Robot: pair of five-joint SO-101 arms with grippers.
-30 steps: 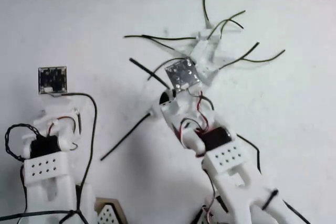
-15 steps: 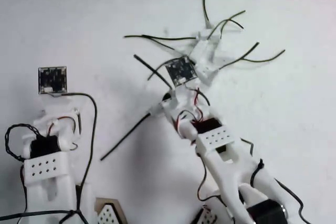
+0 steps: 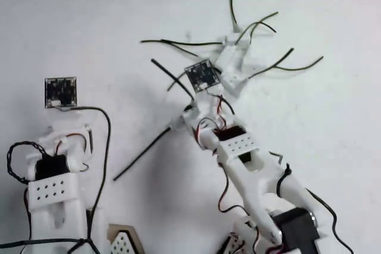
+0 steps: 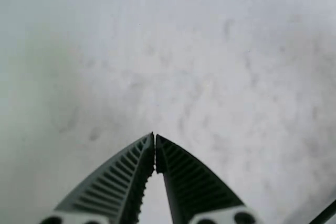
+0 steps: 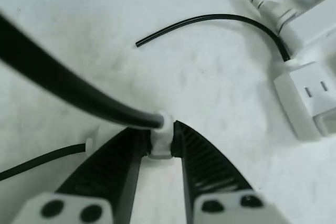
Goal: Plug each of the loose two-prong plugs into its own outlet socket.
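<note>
**Got the plug (image 5: 160, 137) in the right jaws, outlet socket (image 5: 307, 98) just ahead**

The right jaws are clamped on the white plug, and its thick black cord (image 5: 68, 85) trails off sideways from the tips. The outlet socket sits ahead of those jaws and off to one side, slots showing, not touching the plug. Between them it's bare table (image 5: 199, 87), with just a thin black wire (image 5: 210, 22) curving across farther out. From above, the far table edge is well beyond the socket cluster (image 3: 235, 66), which has loose wires fanned around it. The left jaws are pressed together over bare table, with lots of open room ahead. Compared to a second ago, the right arm (image 3: 250, 171) has pushed forward toward the sockets and the cord has shifted a bit with it. The left arm (image 3: 50, 176) hasn't budged.
</note>
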